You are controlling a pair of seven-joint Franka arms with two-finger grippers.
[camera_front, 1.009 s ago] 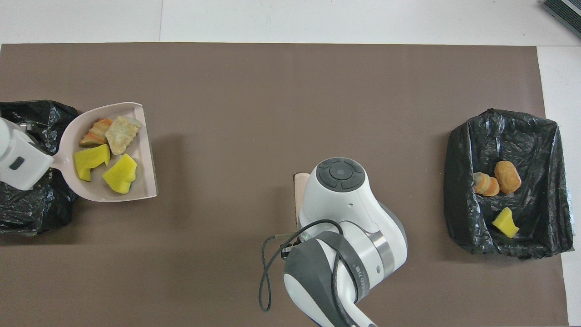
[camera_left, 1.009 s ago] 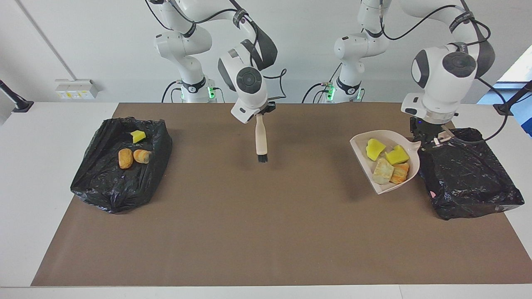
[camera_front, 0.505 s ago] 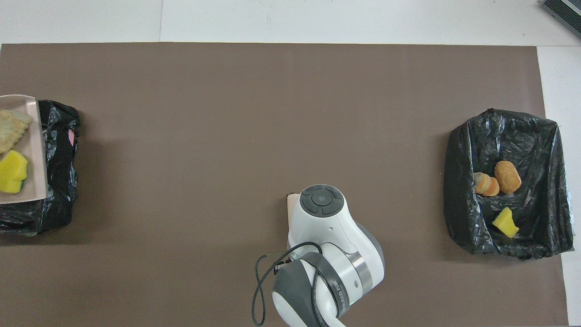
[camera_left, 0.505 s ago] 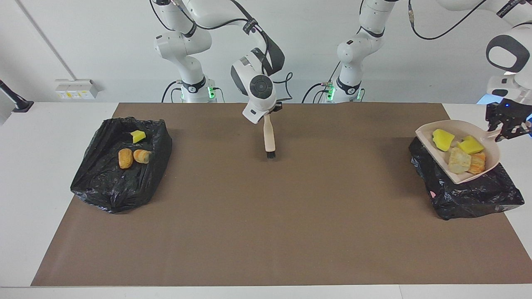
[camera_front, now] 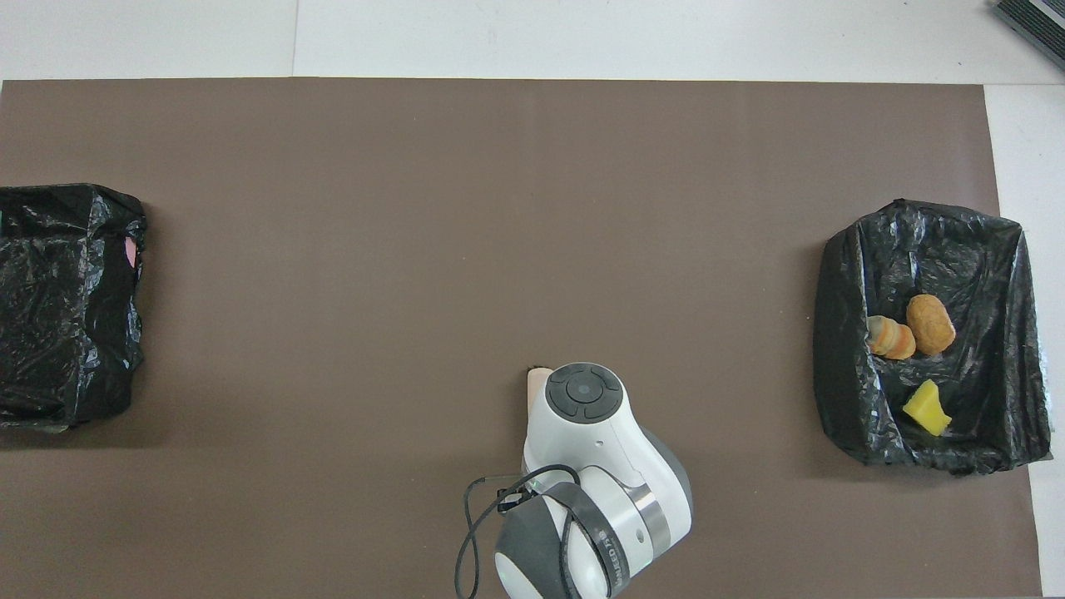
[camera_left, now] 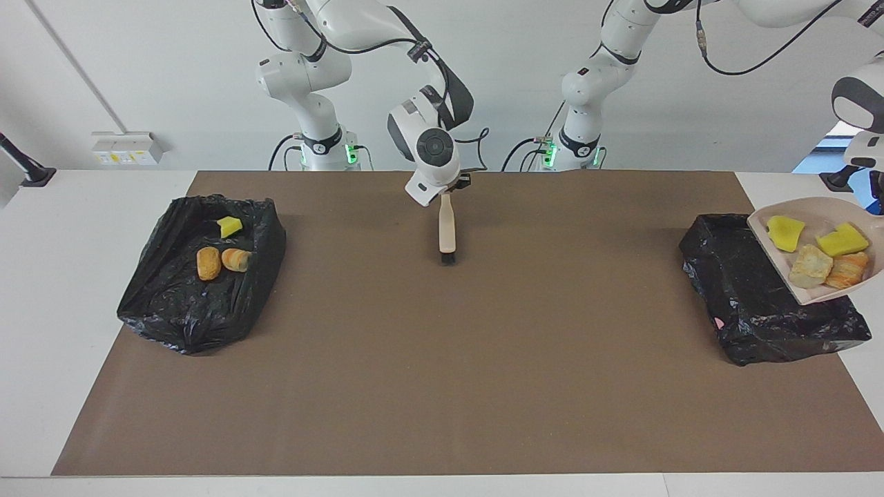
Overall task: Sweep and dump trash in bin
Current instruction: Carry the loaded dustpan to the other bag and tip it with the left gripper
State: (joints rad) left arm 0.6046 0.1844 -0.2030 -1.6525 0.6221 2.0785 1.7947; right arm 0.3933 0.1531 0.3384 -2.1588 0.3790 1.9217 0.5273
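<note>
A beige dustpan (camera_left: 815, 286) hangs over the black-bagged bin (camera_left: 760, 304) at the left arm's end of the table. It carries trash: two yellow sponge chunks (camera_left: 785, 232) and two tan-orange lumps (camera_left: 809, 266). My left gripper (camera_left: 879, 203) is shut on the pan's handle, mostly cut off by the edge of the facing view. In the overhead view this bin (camera_front: 66, 304) shows no trash, and the pan is out of view. My right gripper (camera_left: 447, 190) is shut on the beige brush (camera_left: 447, 231), which hangs bristles down mid-table near the robots.
A second black-bagged bin (camera_left: 200, 297) sits at the right arm's end. It holds a yellow chunk (camera_left: 229, 226) and two tan-orange lumps (camera_left: 208, 263). The brown mat (camera_left: 442, 379) covers the table between the bins. The right arm's hand (camera_front: 582, 416) hides most of the brush from above.
The left arm carried the loaded dustpan from beside its bin to above it, out of the overhead view. The right arm drew the brush back toward the robots.
</note>
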